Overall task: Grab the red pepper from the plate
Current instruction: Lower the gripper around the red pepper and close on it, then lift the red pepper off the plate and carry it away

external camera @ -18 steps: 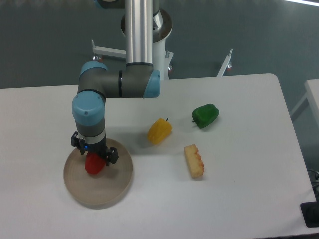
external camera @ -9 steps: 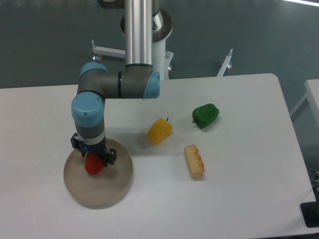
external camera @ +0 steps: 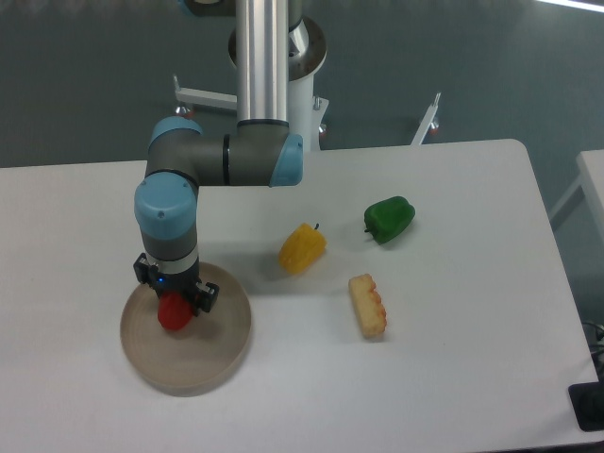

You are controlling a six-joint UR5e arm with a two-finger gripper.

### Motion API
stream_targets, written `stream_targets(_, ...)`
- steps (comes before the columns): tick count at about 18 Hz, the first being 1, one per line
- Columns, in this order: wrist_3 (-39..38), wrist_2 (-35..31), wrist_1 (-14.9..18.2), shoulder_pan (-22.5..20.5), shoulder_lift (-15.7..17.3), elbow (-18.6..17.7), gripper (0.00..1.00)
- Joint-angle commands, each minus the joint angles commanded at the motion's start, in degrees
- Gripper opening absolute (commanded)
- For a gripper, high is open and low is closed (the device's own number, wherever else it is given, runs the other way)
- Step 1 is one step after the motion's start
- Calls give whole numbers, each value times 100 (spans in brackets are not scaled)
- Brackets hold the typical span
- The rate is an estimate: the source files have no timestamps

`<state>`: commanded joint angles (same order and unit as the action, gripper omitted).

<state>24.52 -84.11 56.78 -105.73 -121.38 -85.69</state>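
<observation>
Claw (external camera: 174, 300) clamped around red pepper (external camera: 173, 312), pepper directly beneath it over plate (external camera: 223, 354)

We note the red pepper (external camera: 174, 312), small and glossy, positioned over the upper-left portion of the plate (external camera: 203, 363). We find the plate round, flat, beige-tan, low-rimmed, lying on the table's near-left area.
</observation>
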Motion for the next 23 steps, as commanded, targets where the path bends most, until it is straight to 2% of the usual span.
stream_targets(4,411,-26,70,-79,166,123,51)
stream_targets(7,1000,-35,140,-412,351,193,51)
stream_targets(10,1467,-35,588,-860,404,553,51)
stream_targets(13,2456,-35,852,-1474,466,703,51)
stream_targets(16,3180,-35,905,-1941,519,791,51)
stream_targets(21,4313,-536,923,-2320,396,1045,51)
stream_targets(23,4447,-597,914,-2364,300,1107,51)
